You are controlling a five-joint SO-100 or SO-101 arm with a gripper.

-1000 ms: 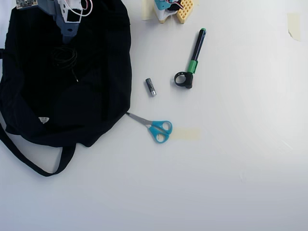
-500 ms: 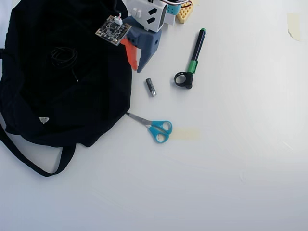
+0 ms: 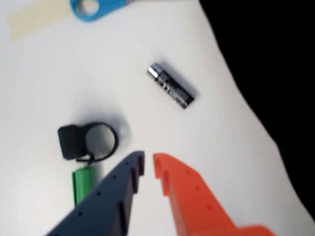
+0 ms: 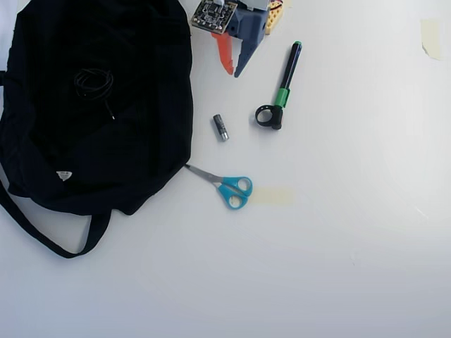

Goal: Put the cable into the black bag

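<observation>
The black bag fills the left of the overhead view and shows as a dark mass at the right of the wrist view. On its fabric, upper left, lies the cable, a small black coil with the plug end trailing down-right. My gripper hangs over bare table just right of the bag's top corner, well away from the cable. In the wrist view the gripper shows blue and orange fingers nearly together, a thin gap between them and nothing held.
A battery lies beside the bag's edge, also seen as the battery. A black pen with a green band and ring clip lies right of the gripper. Blue-handled scissors and a tape strip lie lower.
The arm has swung right, from above the bag to the table beside its top corner. The cable stays where it lay on the bag.
</observation>
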